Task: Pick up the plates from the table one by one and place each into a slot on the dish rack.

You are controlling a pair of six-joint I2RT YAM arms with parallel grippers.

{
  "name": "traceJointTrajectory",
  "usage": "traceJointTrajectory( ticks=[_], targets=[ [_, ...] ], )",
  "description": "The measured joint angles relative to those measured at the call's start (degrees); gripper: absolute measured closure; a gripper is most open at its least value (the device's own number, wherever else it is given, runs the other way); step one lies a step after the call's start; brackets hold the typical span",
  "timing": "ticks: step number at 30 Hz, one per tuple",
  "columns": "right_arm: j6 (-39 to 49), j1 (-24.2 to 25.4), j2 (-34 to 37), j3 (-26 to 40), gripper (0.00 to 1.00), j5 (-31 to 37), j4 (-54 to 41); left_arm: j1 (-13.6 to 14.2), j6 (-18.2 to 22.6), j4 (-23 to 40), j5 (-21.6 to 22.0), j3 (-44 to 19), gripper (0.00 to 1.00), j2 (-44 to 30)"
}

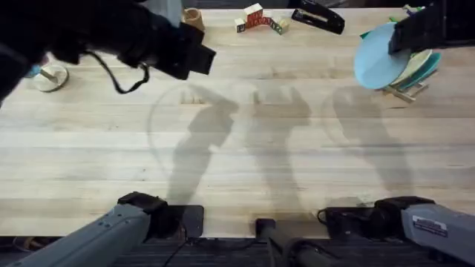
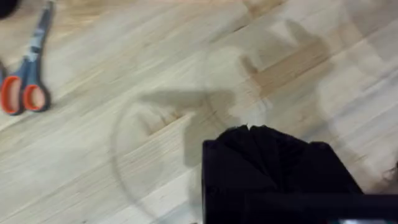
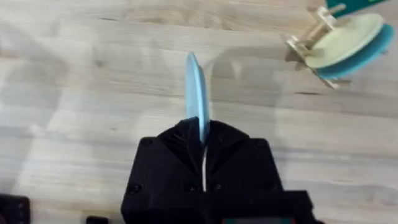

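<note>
Pale blue flat round plate (image 3: pixel 196 93), edge-on, pinched upright between right tool (image 3: pixel 202 140) fingers.

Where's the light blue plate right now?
The light blue plate is held on edge in the right gripper, raised at the table's far right in the overhead view, just left of the dish rack, which already holds plates.

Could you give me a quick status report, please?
Right pincer shut on light blue plate, held by dish rack. Left pincer shut, empty. Nothing in the way.
</note>
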State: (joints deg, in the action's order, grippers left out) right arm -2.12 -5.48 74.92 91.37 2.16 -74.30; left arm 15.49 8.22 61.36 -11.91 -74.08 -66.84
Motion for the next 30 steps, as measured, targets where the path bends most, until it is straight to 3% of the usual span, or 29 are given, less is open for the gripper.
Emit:
traceJointTrajectory(
  ticks=[2, 4, 8, 9, 20, 30],
  targets=[
    [-1.2, 0.0, -0.38, 0.0, 0.971, 1.24, -0.41, 0.02, 0.66, 0.27, 1.11, 0.0, 0.93, 1.4],
    [-2.26, 0.0, -0.46, 0.0, 0.971, 1.96, -0.79, 0.02, 1.02, 0.27, 1.74, 0.0, 0.677, 2.51],
    [-5.57, -0.01, -0.44, 0.0, 0.972, 3.99, -0.92, 0.01, 1.21, 0.68, 2.77, 0.0, 0.07, 2.88],
    [-6.76, -0.02, -0.44, 0.0, 0.972, 4.81, -0.94, 0.02, 1.3, 0.79, 2.81, 0.0, 0.025, 2.83],
    [-23.71, 0.66, -0.44, 2.18, 0.972, 19.04, -6.53, 0.02, 1.41, 0.81, 3.18, 0.0, 0.006, 2.81],
    [-27.94, 10.61, 2.41, 10.5, 0.972, 23.19, -6.65, 0.02, 1.45, 0.84, 3.18, 0.0, 0.006, 2.8]
  ],
)
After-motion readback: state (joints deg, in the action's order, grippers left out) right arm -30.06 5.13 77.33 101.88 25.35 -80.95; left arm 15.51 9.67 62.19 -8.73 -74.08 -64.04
